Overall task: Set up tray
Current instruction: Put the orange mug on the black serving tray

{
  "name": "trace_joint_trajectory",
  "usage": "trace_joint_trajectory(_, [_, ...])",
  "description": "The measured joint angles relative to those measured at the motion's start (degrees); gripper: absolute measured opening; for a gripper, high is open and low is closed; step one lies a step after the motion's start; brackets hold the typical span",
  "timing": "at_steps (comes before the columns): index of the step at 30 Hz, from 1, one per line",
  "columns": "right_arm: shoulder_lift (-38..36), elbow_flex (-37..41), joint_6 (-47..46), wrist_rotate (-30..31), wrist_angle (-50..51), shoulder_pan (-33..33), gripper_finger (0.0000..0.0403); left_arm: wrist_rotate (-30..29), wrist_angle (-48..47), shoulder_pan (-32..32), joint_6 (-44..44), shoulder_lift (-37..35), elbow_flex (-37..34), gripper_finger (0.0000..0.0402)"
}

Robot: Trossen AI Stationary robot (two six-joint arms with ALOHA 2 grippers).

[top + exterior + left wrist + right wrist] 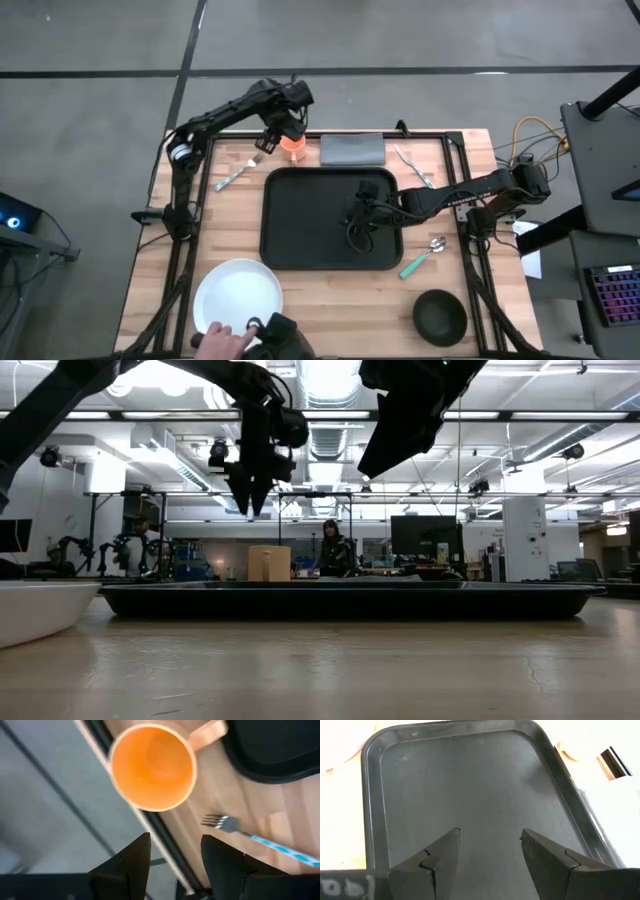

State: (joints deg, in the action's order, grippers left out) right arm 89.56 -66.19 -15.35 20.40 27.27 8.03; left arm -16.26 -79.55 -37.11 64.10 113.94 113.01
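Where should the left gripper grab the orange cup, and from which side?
By the rim, probably from straight above. The cup stands upright and open-mouthed near the table's far edge, handle pointing at the tray. One finger inside and one outside the wall opposite the handle looks easiest. The left gripper hangs open beside it; the fork lies close.

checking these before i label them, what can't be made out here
- Plate: high view, near edge covered by a person's hand and a dark object.
- Tray: right arm covers part of its floor in the high view; low view shows only its rim.
- Cup: blurred in the left wrist view; nothing visible inside.
- Bowl: high view, too dark to see inside.
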Motion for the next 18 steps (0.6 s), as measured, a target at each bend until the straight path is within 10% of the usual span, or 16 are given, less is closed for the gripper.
trace_joint_trajectory(18, [-0.07,2.61,-1.21,-0.04,-0.07,0.76,0.0201,3.57,12.58,-1.55,3.14,0.14,-10.40,0.0156])
